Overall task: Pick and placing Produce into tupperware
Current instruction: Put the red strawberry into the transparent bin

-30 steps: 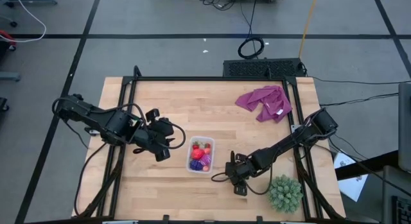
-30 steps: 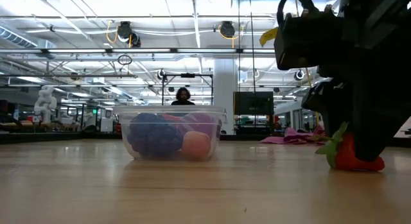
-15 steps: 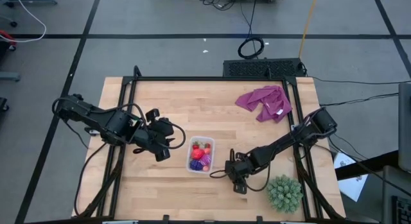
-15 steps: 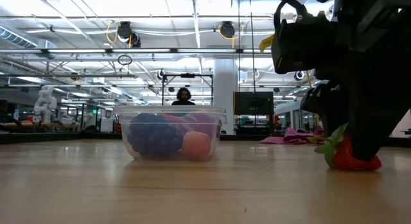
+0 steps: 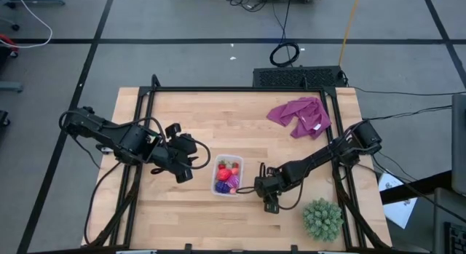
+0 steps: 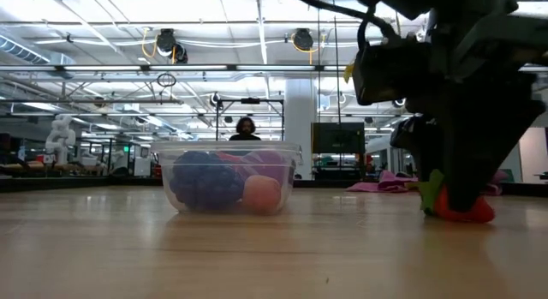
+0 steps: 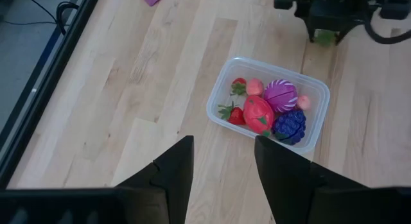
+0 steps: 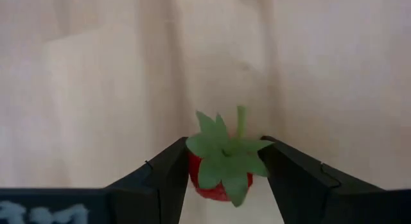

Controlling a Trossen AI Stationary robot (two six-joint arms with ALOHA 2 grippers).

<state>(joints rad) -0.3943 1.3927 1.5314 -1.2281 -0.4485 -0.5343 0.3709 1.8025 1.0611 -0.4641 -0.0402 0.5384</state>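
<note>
One strawberry (image 8: 221, 169) pinched between the fingers of the right claw (image 8: 223, 176), red body squeezed from both sides, green leaf cap poking out ahead of the fingertips. Down at the table (image 5: 291, 148) too: in the low view, resting on or just above the wood under that claw (image 6: 454, 205). Likely light, hollow plastic, so no real load on the arm; probably smooth and a bit slippery, hence better taken across the widest part of the red body, as here, than by the thin floppy-looking leaves. Stiff enough, by the look of it, not to collapse under the pinch, though off-centre pressure could squirt it out sideways.

Just beside the right claw, toward the other arm: the clear box (image 5: 228, 175), already loaded with a grape bunch (image 7: 289, 124), a big red piece (image 7: 258, 112), a purple round piece (image 7: 280, 94) and small strawberries (image 7: 239, 86). Little room left, so best dropped from low over a gap rather than pushed in.

Left claw (image 7: 218, 169) hanging on the far side of the box from the right one, gripping nothing, fingers parted only by a narrow gap. Waiting, apparently.

Off to the right of the right claw, a spiky green plant (image 5: 322, 218); well apart, a purple cloth (image 5: 300, 116).
</note>
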